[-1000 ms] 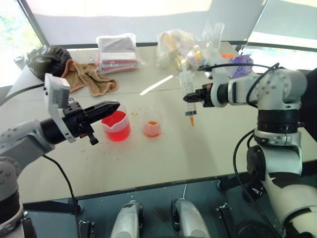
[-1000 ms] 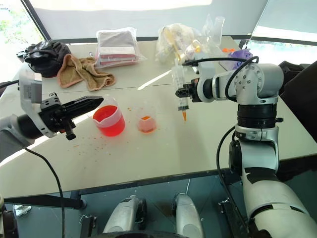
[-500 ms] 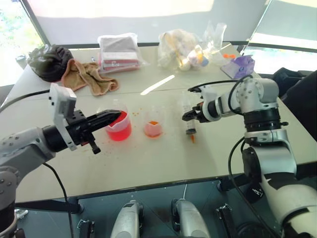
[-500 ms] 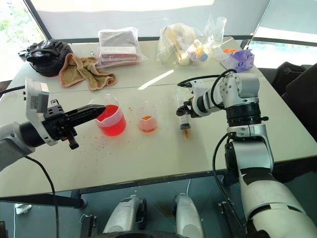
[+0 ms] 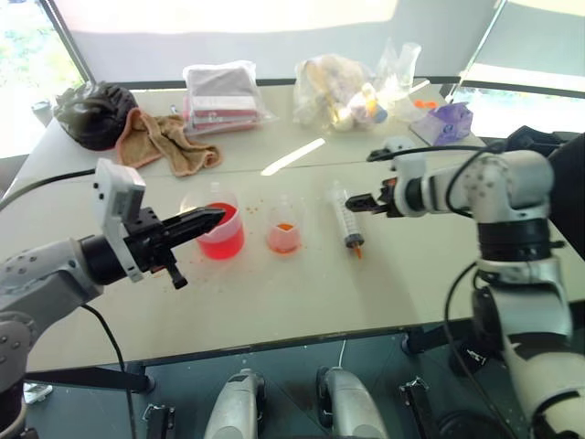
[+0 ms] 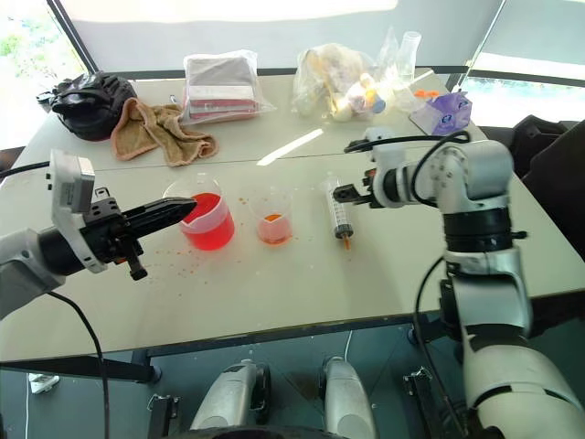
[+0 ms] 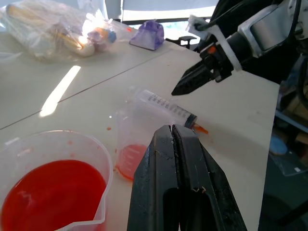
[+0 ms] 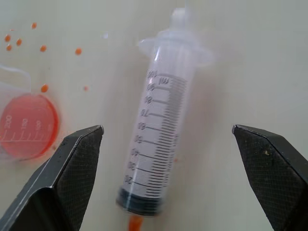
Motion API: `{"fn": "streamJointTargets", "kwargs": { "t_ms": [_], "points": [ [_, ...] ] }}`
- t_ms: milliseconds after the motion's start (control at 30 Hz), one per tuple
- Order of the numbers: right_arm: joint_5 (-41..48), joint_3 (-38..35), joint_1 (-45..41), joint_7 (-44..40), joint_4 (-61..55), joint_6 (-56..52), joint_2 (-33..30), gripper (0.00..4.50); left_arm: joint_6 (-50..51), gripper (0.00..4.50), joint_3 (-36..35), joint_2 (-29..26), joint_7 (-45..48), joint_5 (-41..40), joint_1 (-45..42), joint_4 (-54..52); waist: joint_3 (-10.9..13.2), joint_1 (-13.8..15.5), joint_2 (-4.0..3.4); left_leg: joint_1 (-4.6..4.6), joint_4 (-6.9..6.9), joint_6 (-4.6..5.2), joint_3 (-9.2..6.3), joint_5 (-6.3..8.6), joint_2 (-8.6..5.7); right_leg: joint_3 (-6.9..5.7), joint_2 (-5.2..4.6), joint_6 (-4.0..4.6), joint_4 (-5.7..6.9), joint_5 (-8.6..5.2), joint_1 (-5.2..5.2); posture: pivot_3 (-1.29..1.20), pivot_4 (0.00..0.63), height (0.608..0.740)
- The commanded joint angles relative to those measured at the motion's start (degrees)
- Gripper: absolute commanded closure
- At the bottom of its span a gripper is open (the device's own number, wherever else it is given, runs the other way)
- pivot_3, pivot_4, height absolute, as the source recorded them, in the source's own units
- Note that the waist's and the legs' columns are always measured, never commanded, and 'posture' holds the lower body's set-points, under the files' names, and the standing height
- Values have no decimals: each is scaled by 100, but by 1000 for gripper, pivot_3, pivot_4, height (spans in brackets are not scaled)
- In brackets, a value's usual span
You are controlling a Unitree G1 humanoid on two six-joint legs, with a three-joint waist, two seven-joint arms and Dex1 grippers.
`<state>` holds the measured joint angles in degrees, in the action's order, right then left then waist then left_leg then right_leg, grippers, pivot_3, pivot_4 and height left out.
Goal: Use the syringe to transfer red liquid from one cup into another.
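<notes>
On the pale counter (image 5: 302, 302), right of the two cups, the syringe (image 5: 347, 220) lies flat and free, its orange tip toward the near edge and its white plunger end toward the far side; the barrel looks empty. Just beyond it the right gripper (image 5: 358, 202) hangs above the counter with its jaws spread wide, one finger (image 8: 62, 168) on each side of the barrel in the right wrist view, neither touching it; the left gripper (image 5: 208, 218) hovers at the near left of the beaker (image 5: 219, 233) with its jaws pressed together and nothing between them, its tip close to the beaker's rim. Red liquid (image 7: 50, 192) fills the beaker to about the middle; the small cup (image 5: 282, 230) stands just right of it, apart from it, with a shallow pale orange-pink layer at its bottom. Small red drops (image 8: 43, 48) speckle the counter around both cups. Across the far side lie a dark bag (image 5: 89, 112), a tan cloth (image 5: 164, 144), a wrapped flat packet (image 5: 218, 96), a clear bag of odds and ends (image 5: 334, 91) and a purple item (image 5: 445, 121).
</notes>
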<state>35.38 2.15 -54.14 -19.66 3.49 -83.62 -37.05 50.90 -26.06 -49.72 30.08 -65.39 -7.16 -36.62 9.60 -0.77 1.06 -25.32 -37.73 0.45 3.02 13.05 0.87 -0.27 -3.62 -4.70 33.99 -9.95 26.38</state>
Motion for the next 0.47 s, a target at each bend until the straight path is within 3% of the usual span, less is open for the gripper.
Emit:
{"fn": "streamJointTargets", "kwargs": {
  "t_ms": [33, 300, 467],
  "points": [
    [298, 38, 140, -1224, -814, 727, -532, 25, -168, 4500, -282, -169, 171, 251, 123, 238, 1, -12, -2, 1, 0, 0, 0, 0, 1, 0, 0, 0, 1, 0, 1, 0, 150, 740],
    [1111, -322, 979, -3228, -2073, 1425, -1364, 25, -51, 4500, -863, -624, 824, 167, 335, 734, 4, -3, -1, 2, 14, -2, -5, 2, 10, 1, -1, 2, 0, -1, 15, 0, 150, 740],
    [904, -264, 1367, -3528, -2326, 1984, -1601, 25, 63, 4500, -966, -647, 917, -2, 373, 864, 5, 7, -1, 0, 10, -6, 1, 4, 6, 1, -18, 2, -10, -1, 14, 0, 150, 740]
  ]
}}
